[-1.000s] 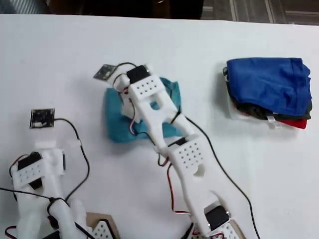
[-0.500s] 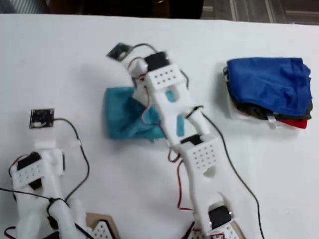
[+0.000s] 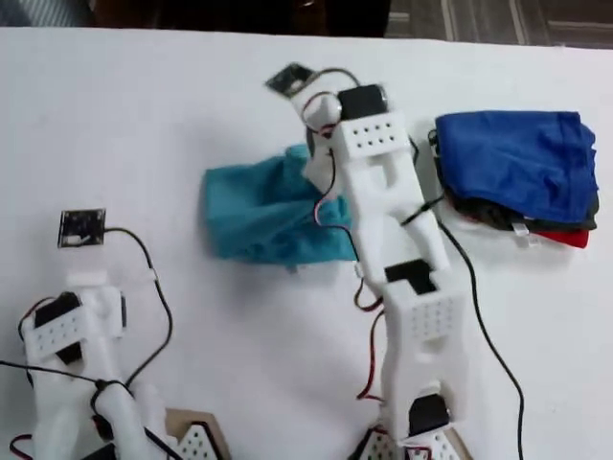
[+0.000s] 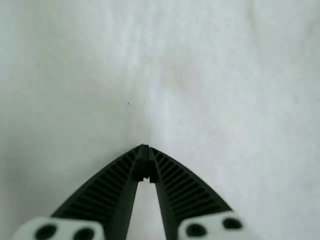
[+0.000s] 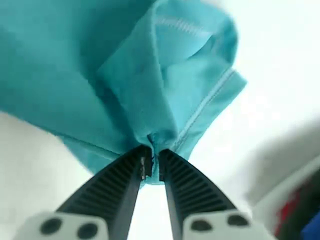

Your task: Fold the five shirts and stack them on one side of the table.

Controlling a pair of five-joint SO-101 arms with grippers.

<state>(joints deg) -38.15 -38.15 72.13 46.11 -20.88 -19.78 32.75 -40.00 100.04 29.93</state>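
Right fingers (image 5: pixel 127 180) are clamped on the teal shirt (image 3: pixel 254 216), biting a bunched tuck near its stitched hem, and the cloth drapes away from the tips in soft creases. From above, the shirt sprawls around the middle of the table (image 3: pixel 144 96), its right end running under my right arm (image 3: pixel 383 192). Left fingers (image 4: pixel 120 185) are pressed together on nothing, parked over bare table near the front left corner, well apart from the cloth. By the right edge sits the stack (image 3: pixel 517 172): blue shirt (image 3: pixel 512 158) on top, a dark shirt (image 3: pixel 479 209) and a red shirt (image 3: pixel 565 237) peeking out beneath. The teal one is near the stack, not touching it.

How will it handle? Light and limp, I'd say: thin knit with no stiffness, so it sags wherever I don't support it, and dragging it risks undoing the fold. The safest hold looks like a pinch through several layers at once, near a folded edge or the hem, where the fabric is thicker and less likely to slip. My bite looks small, only a tuck of cloth, so I judge it could pull free if the trailing part catches on the table. The stack looks just as soft, so setting this on top calls for a gentle lay-down, not a push.
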